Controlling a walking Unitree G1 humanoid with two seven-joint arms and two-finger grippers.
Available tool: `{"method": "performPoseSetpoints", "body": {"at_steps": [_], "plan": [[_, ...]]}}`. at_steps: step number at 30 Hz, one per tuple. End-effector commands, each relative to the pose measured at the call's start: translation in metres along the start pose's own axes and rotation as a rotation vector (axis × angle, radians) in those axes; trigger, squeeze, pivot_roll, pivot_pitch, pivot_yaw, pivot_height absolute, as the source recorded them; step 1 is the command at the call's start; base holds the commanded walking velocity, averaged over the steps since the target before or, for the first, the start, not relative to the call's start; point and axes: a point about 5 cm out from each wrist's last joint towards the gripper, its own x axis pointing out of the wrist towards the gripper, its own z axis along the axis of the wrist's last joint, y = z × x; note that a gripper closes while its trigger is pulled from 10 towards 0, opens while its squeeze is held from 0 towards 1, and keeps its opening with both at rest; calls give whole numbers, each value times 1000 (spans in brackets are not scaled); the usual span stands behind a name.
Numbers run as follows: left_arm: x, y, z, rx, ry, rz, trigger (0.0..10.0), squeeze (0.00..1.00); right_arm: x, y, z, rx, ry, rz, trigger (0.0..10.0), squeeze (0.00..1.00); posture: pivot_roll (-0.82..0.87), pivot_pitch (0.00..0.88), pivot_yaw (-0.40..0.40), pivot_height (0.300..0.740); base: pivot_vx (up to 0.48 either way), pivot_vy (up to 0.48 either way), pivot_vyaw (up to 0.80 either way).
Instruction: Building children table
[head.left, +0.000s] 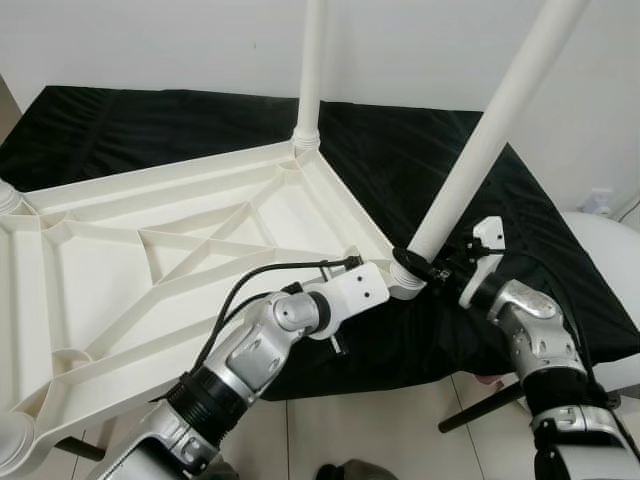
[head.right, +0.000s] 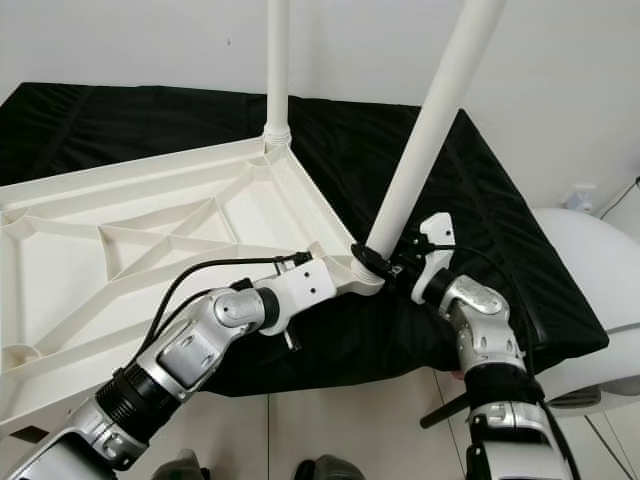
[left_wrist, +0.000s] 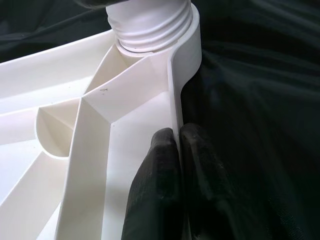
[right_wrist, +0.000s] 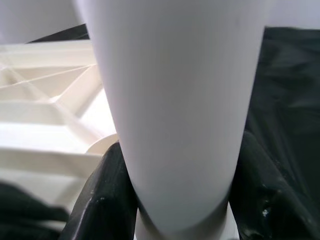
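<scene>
The tabletop (head.left: 150, 250) lay upside down on a black cloth (head.left: 420, 150), one leg (head.left: 310, 70) already upright at its far corner. The left hand (left_wrist: 177, 150) pinched the near-right rim, probably to steady it. The right hand (head.left: 440, 268) clenched the second leg (head.left: 490, 130) at its base, seemingly screwing it into the near-right corner socket.

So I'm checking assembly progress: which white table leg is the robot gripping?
The near-corner white plastic leg, clasped by the right gripper; the far upright leg stands free.
</scene>
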Motion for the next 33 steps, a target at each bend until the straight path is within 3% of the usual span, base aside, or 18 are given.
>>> {"method": "performPoseSetpoints", "body": {"at_steps": [1, 6, 11, 13, 15, 16, 19, 26, 27, 28, 29, 33], "plan": [[4, -15, 5, 6, -36, -112, 10000, 0, 10, 7, 11, -2, -65, -49, 10000, 0, 8, 6, -95, 740, 0, 0, 0], [4, -16, 5, 2, -37, -111, 10000, 0, 21, 27, 15, 27, -114, -185, 10000, 0, 9, 9, -99, 740, 0, 0, 0], [3, -15, 5, -2, -36, -106, 10000, 0, 29, 44, 17, 23, -104, -239, 10000, 0, 15, 11, -104, 740, 0, 0, 0], [3, -14, 4, -4, -33, -100, 10000, 0, 31, 50, 18, 46, -95, -339, 10000, 0, 20, 12, -107, 740, 0, 0, 0], [3, -14, 4, -4, -33, -100, 10000, 0, 31, 50, 18, 46, -95, -339, 10000, 0, 20, 12, -107, 740, 0, 0, 0], [3, -15, 3, -6, -32, -97, 10000, 0, 31, 53, 17, 59, -71, -499, 10000, 0, 19, 12, -114, 740, 0, 0, 0], [3, -15, 4, -7, -33, -98, 10000, 0, 31, 56, 16, 63, -59, -580, 10000, 0, 20, 11, -113, 740, 0, 0, 0], [4, -15, 5, -6, -37, -100, 10000, 0, 30, 58, 23, 75, -80, -626, 10000, 0, 16, 11, -107, 740, 0, 0, 0], [4, -15, 4, -5, -36, -101, 10000, 0, 29, 56, 23, 81, -81, -637, 10000, 835, 16, 10, -105, 740, 0, 0, 0], [4, -15, 4, -5, -36, -101, 10000, 0, 29, 56, 23, 81, -81, -637, 10000, 835, 16, 10, -105, 740, 0, 0, 0], [4, -15, 4, -4, -36, -103, 10000, 0, 27, 55, 23, 79, -79, -639, 10000, 1000, 15, 10, -104, 740, 0, 0, 0], [3, -14, 4, -1, -34, -101, 10000, 0, 25, 57, 24, 70, -65, -665, 10000, 1000, 16, 9, -103, 740, 0, 0, 0]]}}
